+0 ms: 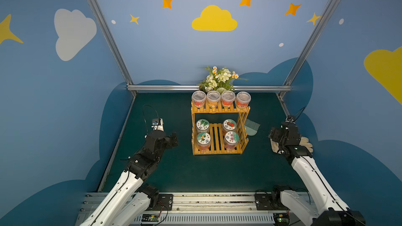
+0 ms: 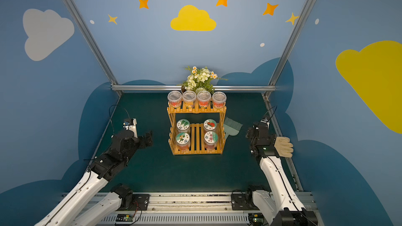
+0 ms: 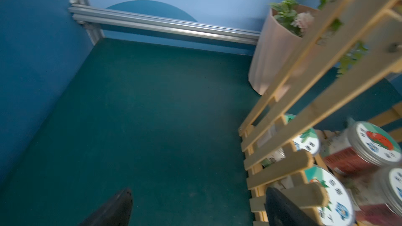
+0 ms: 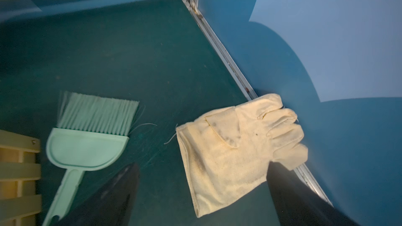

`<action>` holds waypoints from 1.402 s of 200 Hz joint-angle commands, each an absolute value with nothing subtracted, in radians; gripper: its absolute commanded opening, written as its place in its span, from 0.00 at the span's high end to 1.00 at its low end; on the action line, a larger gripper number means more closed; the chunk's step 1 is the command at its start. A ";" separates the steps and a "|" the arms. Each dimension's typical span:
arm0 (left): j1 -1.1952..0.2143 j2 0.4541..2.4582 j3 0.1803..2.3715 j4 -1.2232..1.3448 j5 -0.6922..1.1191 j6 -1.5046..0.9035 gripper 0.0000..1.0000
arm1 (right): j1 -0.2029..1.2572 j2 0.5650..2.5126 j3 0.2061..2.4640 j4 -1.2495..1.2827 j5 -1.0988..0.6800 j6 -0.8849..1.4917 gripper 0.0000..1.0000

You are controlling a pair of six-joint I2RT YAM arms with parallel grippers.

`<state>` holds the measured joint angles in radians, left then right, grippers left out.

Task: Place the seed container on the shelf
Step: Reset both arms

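The shelf (image 1: 219, 110) (image 2: 195, 111) of orange-yellow slats stands at the middle back of the green mat. Its lower tier holds several seed containers with printed lids, among them (image 1: 203, 139) (image 2: 182, 138) (image 3: 369, 148). The top tier carries a row of clear lidded cups (image 1: 213, 98) (image 2: 189, 98). My left gripper (image 1: 173, 140) (image 2: 149, 139) (image 3: 199, 192) hangs open and empty, left of the shelf's lower tier. To the right of the shelf, my right gripper (image 1: 272, 134) (image 2: 249, 132) (image 4: 203, 166) is open and holds nothing.
A cream work glove (image 4: 235, 144) (image 1: 304, 143) lies on the mat under my right gripper, against the right wall. A mint hand brush (image 4: 87, 144) (image 1: 252, 127) lies beside the shelf's right side. A flower pot (image 1: 218, 79) (image 3: 272, 51) stands behind the shelf.
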<state>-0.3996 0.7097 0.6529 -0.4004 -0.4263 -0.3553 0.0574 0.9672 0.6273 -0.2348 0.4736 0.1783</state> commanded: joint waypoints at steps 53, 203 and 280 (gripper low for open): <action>-0.149 0.823 0.530 -0.143 -0.414 -0.293 0.00 | 0.022 1.090 0.565 0.091 0.199 0.092 0.02; 0.017 1.485 0.306 0.939 -0.088 -0.043 0.00 | 0.063 1.450 0.460 0.593 -0.052 -0.093 0.02; 0.026 1.532 0.378 0.842 -0.117 -0.061 0.00 | 0.045 1.474 0.469 0.598 0.044 -0.022 0.02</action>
<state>0.0296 1.5578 0.3489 0.8818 -0.1230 -0.0536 0.0536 1.4651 0.4599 0.5579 0.0002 -0.0566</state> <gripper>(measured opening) 0.999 0.982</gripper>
